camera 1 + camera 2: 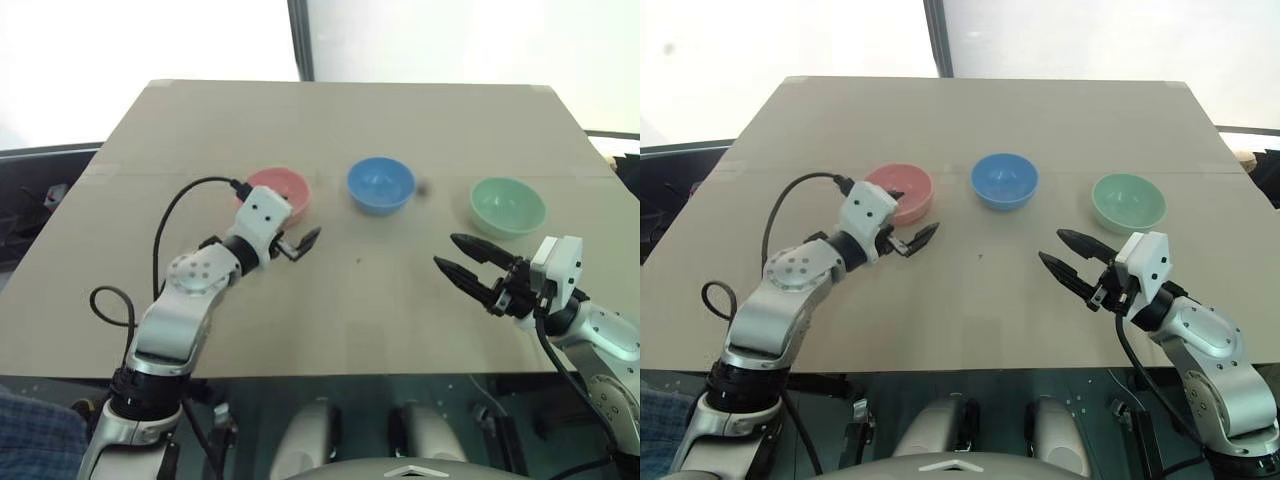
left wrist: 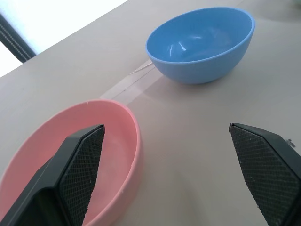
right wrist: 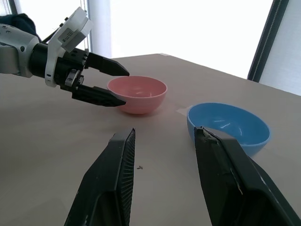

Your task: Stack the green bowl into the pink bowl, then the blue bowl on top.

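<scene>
Three bowls stand in a row across the table. The pink bowl (image 1: 280, 190) is at the left, the blue bowl (image 1: 381, 184) in the middle and the green bowl (image 1: 508, 206) at the right, all upright and empty. My left gripper (image 1: 300, 243) hovers open just in front of the pink bowl (image 2: 117, 122), pointing toward the blue bowl (image 2: 202, 42), with nothing between its fingers. My right gripper (image 1: 447, 250) is open and empty, in front of and to the left of the green bowl, pointing left over the bare table.
The tan table (image 1: 340, 310) has a taped seam running across it through the row of bowls. A small dark speck (image 1: 424, 187) lies in front of the blue bowl. The table's front edge is close below both arms.
</scene>
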`<action>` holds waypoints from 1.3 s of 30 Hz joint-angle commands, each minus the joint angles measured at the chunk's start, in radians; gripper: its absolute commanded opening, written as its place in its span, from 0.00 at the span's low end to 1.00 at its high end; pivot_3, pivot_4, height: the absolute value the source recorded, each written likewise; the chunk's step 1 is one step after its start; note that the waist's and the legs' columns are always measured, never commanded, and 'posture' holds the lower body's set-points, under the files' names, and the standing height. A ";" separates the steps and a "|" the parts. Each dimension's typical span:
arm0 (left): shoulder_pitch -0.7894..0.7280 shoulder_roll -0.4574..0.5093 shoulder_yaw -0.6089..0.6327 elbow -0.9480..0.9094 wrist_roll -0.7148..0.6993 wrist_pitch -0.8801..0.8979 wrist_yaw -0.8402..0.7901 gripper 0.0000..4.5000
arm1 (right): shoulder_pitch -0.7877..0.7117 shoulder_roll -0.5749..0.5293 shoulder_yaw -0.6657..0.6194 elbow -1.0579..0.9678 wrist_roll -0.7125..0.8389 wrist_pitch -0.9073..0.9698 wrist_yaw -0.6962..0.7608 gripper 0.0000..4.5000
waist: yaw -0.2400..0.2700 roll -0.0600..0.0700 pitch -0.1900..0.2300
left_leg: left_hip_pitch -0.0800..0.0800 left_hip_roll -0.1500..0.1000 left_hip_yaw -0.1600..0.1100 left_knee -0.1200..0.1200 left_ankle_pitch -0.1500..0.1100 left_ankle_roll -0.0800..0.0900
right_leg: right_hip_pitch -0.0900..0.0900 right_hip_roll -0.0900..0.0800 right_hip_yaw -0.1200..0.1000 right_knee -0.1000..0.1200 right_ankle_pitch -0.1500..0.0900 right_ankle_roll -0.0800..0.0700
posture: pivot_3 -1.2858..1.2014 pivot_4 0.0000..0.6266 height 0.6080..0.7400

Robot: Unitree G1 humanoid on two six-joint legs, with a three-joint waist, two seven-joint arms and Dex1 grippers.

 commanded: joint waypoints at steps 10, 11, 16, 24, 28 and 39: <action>-0.103 0.038 -0.084 0.210 0.139 -0.134 -0.041 1.00 | -0.037 0.001 -0.013 -0.003 -0.018 -0.015 -0.012 0.46 | 0.002 0.000 0.000 | 0.000 0.000 0.000 0.001 0.000 0.000 | 0.000 0.000 0.000 0.001 0.000 0.000 | 0.52 0.24 1.00; -0.115 0.034 -0.093 0.241 0.148 -0.145 -0.047 1.00 | -0.038 0.001 -0.013 -0.002 -0.020 -0.016 -0.011 0.46 | 0.002 0.000 0.000 | 0.000 0.000 0.000 0.001 0.000 0.000 | 0.000 0.000 0.000 0.001 0.000 0.000 | 0.52 0.24 1.00; -0.188 0.021 -0.139 0.383 0.174 -0.165 -0.094 1.00 | -0.041 -0.003 -0.022 -0.032 0.000 -0.008 -0.009 0.46 | 0.002 0.000 0.000 | 0.000 -0.001 0.000 0.001 0.000 0.000 | 0.000 0.000 0.000 0.001 0.000 0.000 | 0.52 0.24 1.00; -0.229 0.017 -0.161 0.465 0.205 -0.225 -0.142 0.50 | -0.013 -0.008 -0.036 -0.047 0.008 -0.007 -0.007 0.49 | 0.001 0.000 0.000 | 0.000 -0.001 0.000 0.001 0.000 0.000 | 0.000 0.000 0.000 0.002 0.000 0.000 | 0.52 0.24 1.00; -0.239 0.024 -0.175 0.481 0.231 -0.258 -0.156 0.41 | -0.004 -0.006 -0.033 -0.047 0.002 -0.012 -0.007 0.49 | 0.002 0.000 0.000 | 0.000 -0.001 0.000 0.002 0.000 0.001 | 0.000 0.000 0.000 0.003 0.000 0.000 | 0.52 0.24 1.00; -0.265 0.015 -0.171 0.487 0.265 -0.323 -0.187 0.41 | -0.007 -0.005 -0.031 -0.030 -0.006 -0.026 -0.001 0.49 | 0.001 0.000 0.000 | 0.000 -0.001 0.000 0.003 0.000 0.001 | 0.000 0.000 0.000 0.004 0.000 0.000 | 0.52 0.24 1.00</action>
